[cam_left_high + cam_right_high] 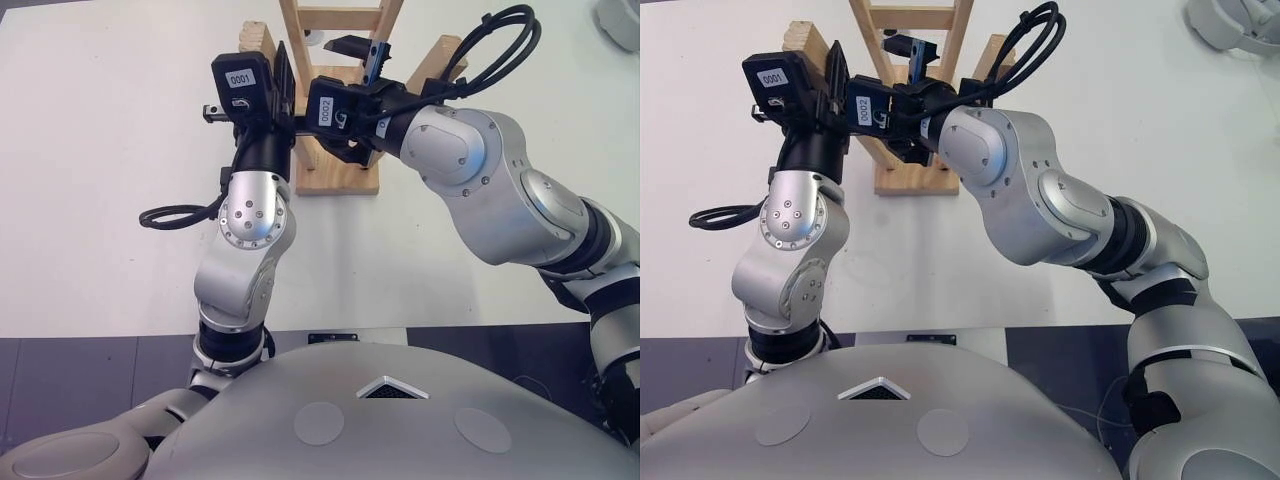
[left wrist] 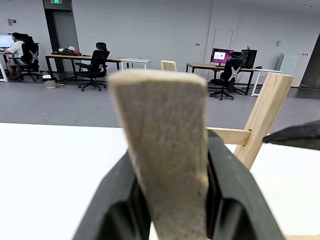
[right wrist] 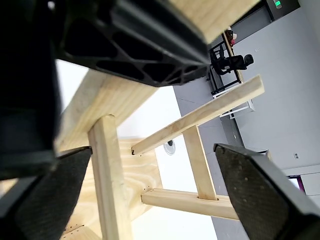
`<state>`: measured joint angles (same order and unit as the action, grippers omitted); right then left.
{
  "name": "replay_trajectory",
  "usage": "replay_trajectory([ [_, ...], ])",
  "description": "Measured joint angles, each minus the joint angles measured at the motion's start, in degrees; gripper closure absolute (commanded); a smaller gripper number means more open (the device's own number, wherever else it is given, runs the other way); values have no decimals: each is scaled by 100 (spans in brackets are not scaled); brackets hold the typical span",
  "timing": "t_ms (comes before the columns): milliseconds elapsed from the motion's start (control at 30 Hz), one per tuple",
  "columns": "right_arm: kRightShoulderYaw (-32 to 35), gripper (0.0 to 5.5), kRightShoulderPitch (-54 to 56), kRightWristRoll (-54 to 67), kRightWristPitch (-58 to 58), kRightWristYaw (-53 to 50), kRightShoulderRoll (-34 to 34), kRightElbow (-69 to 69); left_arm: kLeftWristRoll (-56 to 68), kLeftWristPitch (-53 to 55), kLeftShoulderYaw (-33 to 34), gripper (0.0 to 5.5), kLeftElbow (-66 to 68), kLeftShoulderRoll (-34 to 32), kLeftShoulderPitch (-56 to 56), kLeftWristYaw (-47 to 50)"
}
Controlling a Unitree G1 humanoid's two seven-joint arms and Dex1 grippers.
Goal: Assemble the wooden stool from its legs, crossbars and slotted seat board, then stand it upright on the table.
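- Above the seat board [image 1: 340, 182], which lies flat on the worktop [image 1: 120, 200] with the legs pointing up, my left gripper [image 2: 172, 200] has its jaws clenched on the top end of one leg [image 2: 160, 125]. The stool [image 1: 292, 30] looks put together but stands upside down, so I judge the turn-over is what remains.
- If I lift by that single leg, the weight of the seat board could work the joint loose or swing the whole frame round the jaws, since the grasp is at the end farthest from the seat board.
- My right gripper [image 1: 360, 52] hangs above the seat board between the upturned legs, jaws released and holding nothing. Closing them off-centre could knock the crossbar [image 1: 340, 17] or shove the frame sideways against the left grasp.
- Both wrists sit crowded together over the seat board, so a rotation to flip the stool could bring one into the other.
- The cable [image 1: 500, 58] looped on my right arm lies near the leg at the right of the seat board and could catch on it.
- Setting the stool down tilted could tip it over.
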<state>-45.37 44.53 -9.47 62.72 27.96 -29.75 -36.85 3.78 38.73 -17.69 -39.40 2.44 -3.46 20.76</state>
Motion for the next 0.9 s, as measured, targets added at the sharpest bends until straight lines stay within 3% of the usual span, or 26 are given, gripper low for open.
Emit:
replay_trajectory([
  [167, 675, 96, -253, -360, -1180, -303, -124, -326, 91, -21, 276, 444, -1, 39, 111, -16],
  [300, 1712, 96, -500, -350, -2062, -477, -36, -646, 117, -28, 375, 444, -19, 48, 131, -24],
  [333, 1905, 96, -501, -358, -2152, -493, -23, -654, 117, -27, 388, 401, -20, 49, 132, -26],
  [433, 2297, 96, -501, -456, -2342, -579, -23, -483, 72, 297, 463, 356, 188, 57, 277, -58],
  [767, 2338, 96, -788, -680, -2411, -573, 147, -333, 291, 322, 703, 169, -71, 71, 271, -433],
  [900, 2886, 96, -1183, -523, -2160, -739, 643, -498, 813, 469, 927, 169, -832, -57, 235, -1082],
])
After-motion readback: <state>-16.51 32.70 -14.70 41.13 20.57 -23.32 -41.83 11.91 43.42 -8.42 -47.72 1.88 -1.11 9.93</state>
